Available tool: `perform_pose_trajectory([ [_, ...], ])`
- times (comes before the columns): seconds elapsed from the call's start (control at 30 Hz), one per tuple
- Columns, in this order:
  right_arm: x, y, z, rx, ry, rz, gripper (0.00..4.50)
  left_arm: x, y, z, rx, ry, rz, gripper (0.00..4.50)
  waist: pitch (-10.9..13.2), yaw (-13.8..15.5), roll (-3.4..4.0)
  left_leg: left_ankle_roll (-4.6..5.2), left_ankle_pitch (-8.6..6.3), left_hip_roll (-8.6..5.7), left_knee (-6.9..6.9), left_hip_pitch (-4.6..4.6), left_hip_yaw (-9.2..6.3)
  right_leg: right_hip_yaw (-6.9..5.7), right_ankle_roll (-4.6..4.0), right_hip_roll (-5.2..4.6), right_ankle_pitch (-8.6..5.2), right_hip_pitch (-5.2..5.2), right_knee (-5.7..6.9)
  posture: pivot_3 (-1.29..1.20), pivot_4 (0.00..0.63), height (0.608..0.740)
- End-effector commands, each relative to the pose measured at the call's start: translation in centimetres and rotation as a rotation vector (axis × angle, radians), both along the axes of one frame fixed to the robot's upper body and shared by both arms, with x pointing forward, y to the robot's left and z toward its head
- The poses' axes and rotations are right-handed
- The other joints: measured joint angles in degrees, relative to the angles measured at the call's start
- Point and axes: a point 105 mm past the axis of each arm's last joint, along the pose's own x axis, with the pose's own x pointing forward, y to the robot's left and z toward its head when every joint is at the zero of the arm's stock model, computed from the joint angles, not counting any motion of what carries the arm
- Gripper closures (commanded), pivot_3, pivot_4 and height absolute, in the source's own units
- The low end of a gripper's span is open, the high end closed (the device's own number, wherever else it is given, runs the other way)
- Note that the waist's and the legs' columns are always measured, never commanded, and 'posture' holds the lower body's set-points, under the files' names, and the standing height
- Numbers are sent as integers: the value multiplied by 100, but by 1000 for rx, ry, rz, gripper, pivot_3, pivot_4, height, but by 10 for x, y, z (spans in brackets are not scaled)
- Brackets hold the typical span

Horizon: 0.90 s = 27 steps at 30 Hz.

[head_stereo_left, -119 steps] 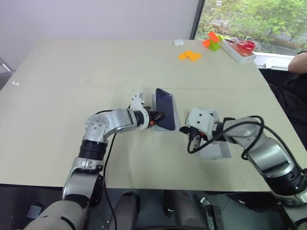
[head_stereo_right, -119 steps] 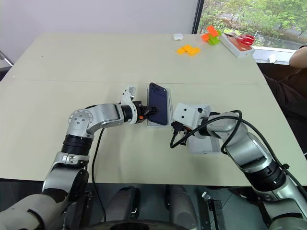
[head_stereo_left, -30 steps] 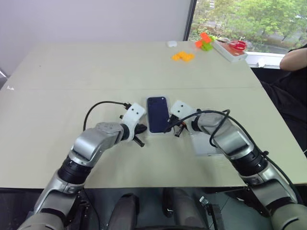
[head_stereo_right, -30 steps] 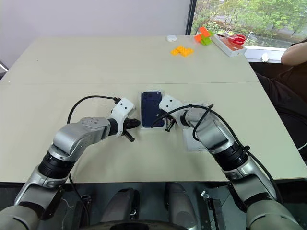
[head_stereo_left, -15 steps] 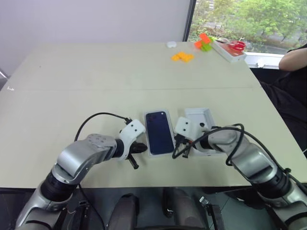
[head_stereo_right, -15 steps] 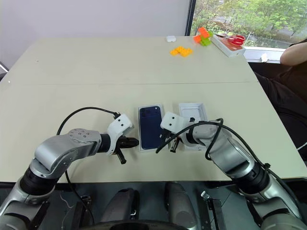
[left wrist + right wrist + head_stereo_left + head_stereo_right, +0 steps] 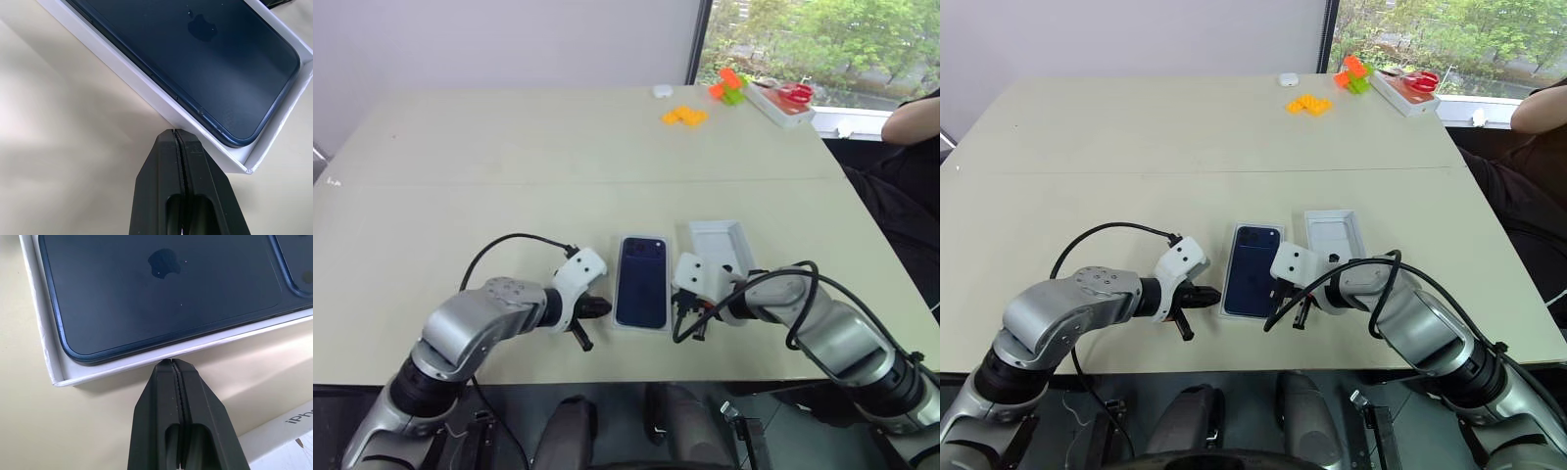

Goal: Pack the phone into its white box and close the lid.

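The dark blue phone [image 7: 641,281] lies back up inside the white box [image 7: 146,90], near the table's front edge. My left gripper [image 7: 176,133] is shut, its tip just off the box's left long wall. On the other side my right gripper [image 7: 172,363] is shut too, its tip at the right long wall [image 7: 205,342]. The lid [image 7: 722,245] lies just right of the box with its plain white inside up; its printed side wall [image 7: 286,428] is close to the right gripper. Neither gripper holds anything.
Orange bricks [image 7: 684,116], green and orange blocks [image 7: 732,86], a small white object [image 7: 662,90] and a white tray with red scissors [image 7: 781,100] sit at the far right of the table. A person's arm [image 7: 913,122] shows past the right edge. The table's front edge [image 7: 607,384] is close.
Both shut grippers have drawn back toward the table's front edge, and the box with the phone has slid that way between them. The lid, earlier partly covered by my right arm, still is.
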Motion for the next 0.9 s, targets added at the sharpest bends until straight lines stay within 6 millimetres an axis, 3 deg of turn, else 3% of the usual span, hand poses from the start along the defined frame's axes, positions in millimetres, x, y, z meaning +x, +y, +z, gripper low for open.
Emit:
perform_pose_trajectory([
  [0.03, -3, 13, 14, 45, -35, 74, 4500, -14, -18, 10, -75, 5, -102, 4445, 0, 2, 0, 0, 0, 0, 0, 0, 0, 0, 0, 0, 0, 0, 0, 0, 150, 740],
  [0.43, 0, 4, 16, 31, -51, 51, 4500, -6, -16, 10, -59, -7, -90, 4445, 0, 12, 0, 0, 0, 0, 0, -1, 0, 0, 0, -1, 0, 0, 0, 0, 150, 740],
  [0.73, 2, -13, 22, 22, -54, 14, 4500, 0, -2, 20, -113, -8, -30, 4445, 1, 12, -1, 0, 0, 0, 0, -1, 1, 0, 0, -1, 0, 0, -1, 0, 150, 740],
  [0.83, -2, -17, 29, 44, -45, 21, 3620, 0, 6, 21, -129, -10, 1, 4500, 1, 12, -1, 0, 0, 0, 0, -2, 2, -1, 0, -1, 0, 0, -1, 0, 150, 740],
  [0.9, 1, -21, 38, 61, -71, -2, 2651, 1, 11, 23, -140, -34, 14, 4500, 1, 9, -1, 1, -1, 0, 0, -1, 1, 1, 0, -1, 0, 0, -1, 0, 150, 740],
])
